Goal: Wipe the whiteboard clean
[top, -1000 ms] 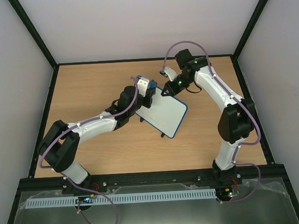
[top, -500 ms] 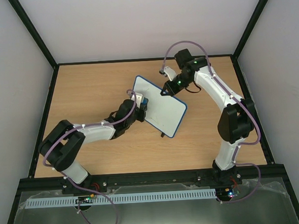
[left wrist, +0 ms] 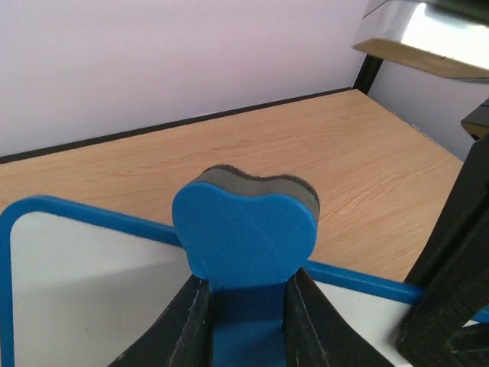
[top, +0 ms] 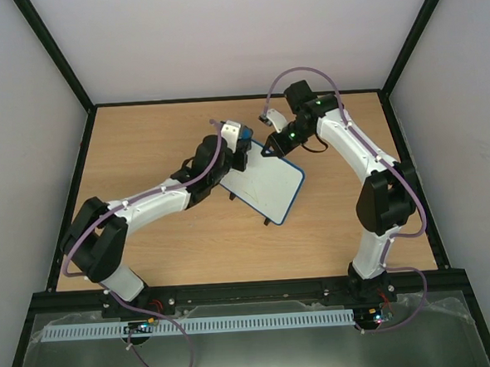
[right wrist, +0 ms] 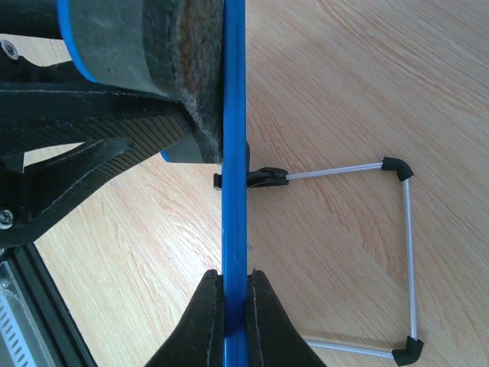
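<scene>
**Wipe at the far edge: hazards and board condition**

1. Grip state. The left gripper (left wrist: 248,325) is clamped on the blue handle of the eraser (left wrist: 244,229). The right gripper (right wrist: 234,287) pinches the blue rim (right wrist: 234,115) of the whiteboard (top: 266,186), one finger on each face.

2. Location. The whiteboard sits at the middle of the table (top: 143,148), tilted, with the middle of its far edge in the right gripper. Its wire stand (right wrist: 405,260) is folded out behind it.

3. Hazards, as I judge them from here:
   - The eraser's felt is against the board face right at the far rim and partly overhangs it. One more push outward would likely carry it off the edge, and the pad could catch on the rim on the way back.
   - The right gripper holds only a thin strip of rim. Heavy wiping pressure could twist the board in that pinch or pull it free.
   - The two grippers are near each other at the same edge. A sideways stroke toward the right gripper risks contact.
   - Pressure on the face could fold the stand or skid its feet.

4. Board condition. In the left wrist view the white face beside the eraser shows no marks. In the top view the face reads plain white, but faint traces would be too small to tell
</scene>
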Controlling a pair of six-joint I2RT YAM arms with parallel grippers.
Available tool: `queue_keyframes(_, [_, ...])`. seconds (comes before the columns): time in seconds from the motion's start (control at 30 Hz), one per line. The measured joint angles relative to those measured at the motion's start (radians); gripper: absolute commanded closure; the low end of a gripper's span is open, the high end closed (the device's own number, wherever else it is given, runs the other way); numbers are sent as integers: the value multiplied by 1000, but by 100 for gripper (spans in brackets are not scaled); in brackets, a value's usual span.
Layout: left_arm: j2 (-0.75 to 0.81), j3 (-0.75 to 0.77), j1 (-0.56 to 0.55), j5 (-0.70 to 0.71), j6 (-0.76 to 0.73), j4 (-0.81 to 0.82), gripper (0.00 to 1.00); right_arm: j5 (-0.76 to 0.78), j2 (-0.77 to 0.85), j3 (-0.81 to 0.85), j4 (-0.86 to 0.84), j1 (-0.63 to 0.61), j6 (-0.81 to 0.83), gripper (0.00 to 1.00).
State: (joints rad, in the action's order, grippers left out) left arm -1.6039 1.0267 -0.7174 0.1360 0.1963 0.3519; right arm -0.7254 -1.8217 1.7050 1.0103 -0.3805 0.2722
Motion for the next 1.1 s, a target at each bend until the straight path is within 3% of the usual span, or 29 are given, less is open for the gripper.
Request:
queue_keyframes(0.47, [-37, -134, 46, -38, 158, 62, 97, 31, -4, 0, -19, 0, -31, 98])
queue_keyframes(0.8, [-14, 11, 51, -88, 184, -98, 97, 21, -4, 0, -21, -3, -26, 98])
queue_keyframes(0.93, [1, 16, 50, -102, 219, -66, 97, 18, -4, 2, -26, -13, -23, 98])
queue_keyframes(1.1, [3, -112, 34, -90, 337, 50, 97, 26, -5, 2, -29, -13, -24, 98])
